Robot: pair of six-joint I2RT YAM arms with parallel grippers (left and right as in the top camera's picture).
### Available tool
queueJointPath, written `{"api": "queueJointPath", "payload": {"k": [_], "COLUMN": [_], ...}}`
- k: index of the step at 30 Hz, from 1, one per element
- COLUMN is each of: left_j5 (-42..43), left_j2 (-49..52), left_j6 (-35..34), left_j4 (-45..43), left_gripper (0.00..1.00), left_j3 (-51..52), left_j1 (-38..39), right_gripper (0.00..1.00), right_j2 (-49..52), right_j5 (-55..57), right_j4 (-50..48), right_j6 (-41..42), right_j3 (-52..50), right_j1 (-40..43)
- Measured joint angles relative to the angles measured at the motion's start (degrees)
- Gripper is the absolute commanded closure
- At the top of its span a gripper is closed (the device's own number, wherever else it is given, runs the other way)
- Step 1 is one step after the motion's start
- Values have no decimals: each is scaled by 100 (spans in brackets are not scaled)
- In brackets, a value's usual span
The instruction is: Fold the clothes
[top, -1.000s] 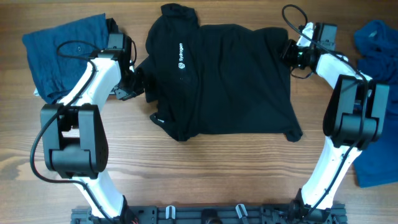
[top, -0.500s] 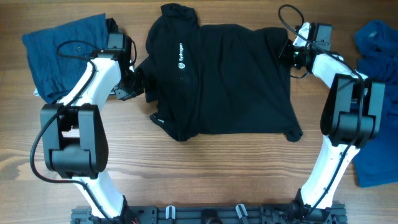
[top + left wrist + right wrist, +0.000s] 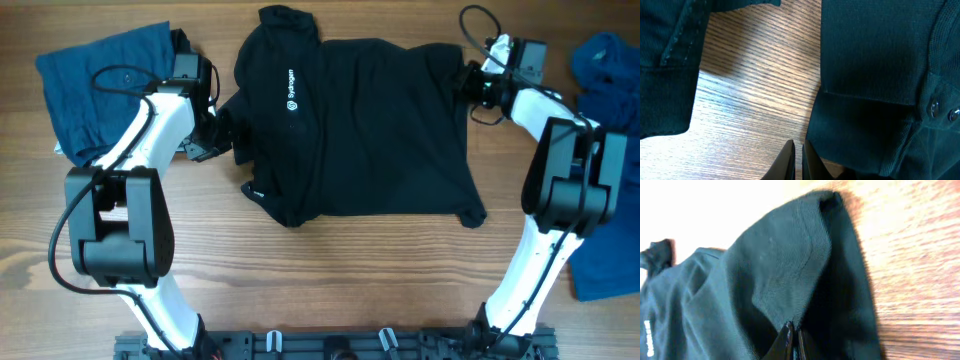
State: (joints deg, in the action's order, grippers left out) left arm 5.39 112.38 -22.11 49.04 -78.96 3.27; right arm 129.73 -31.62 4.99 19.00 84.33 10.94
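Right now your shirt point(image 3: 350, 130) lies spread on the worktop point(image 3: 330, 290), collar toward the left and logo facing up. Your right fingers point(image 3: 790, 342) are pinched shut on a raised fold at its far right corner. Your left fingers point(image 3: 792, 167) are closed over bare wood, just beside its left edge. At both sides lie blue clothes point(image 3: 95, 80).
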Motion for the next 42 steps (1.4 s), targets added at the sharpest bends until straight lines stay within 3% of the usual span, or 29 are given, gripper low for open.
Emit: {"api": "queueJointPath", "payload": {"k": [11, 12, 13, 18, 28, 34, 42], "left_j5": [-107, -107, -107, -107, -107, -107, -109], "left_j2": [0, 0, 0, 0, 0, 0, 0], "left_j6": [0, 0, 0, 0, 0, 0, 0], "left_j4": [-2, 0, 0, 0, 0, 42, 44], "left_gripper": [92, 92, 92, 92, 92, 92, 91], "left_j3": [0, 0, 0, 0, 0, 0, 0], "left_j1": [0, 0, 0, 0, 0, 0, 0], "right_gripper": [94, 85, 66, 57, 65, 65, 61], "right_j2": [-57, -57, -57, -57, -61, -109, -111], "right_j5": [-656, -664, -680, -693, -557, 52, -334], "right_j4": [-127, -129, -131, -116, 319, 610, 275], "right_j6": [-133, -131, -129, -151, -267, -374, -433], "right_j3": [0, 0, 0, 0, 0, 2, 0], "right_j1": [625, 616, 608, 588, 184, -15, 280]}}
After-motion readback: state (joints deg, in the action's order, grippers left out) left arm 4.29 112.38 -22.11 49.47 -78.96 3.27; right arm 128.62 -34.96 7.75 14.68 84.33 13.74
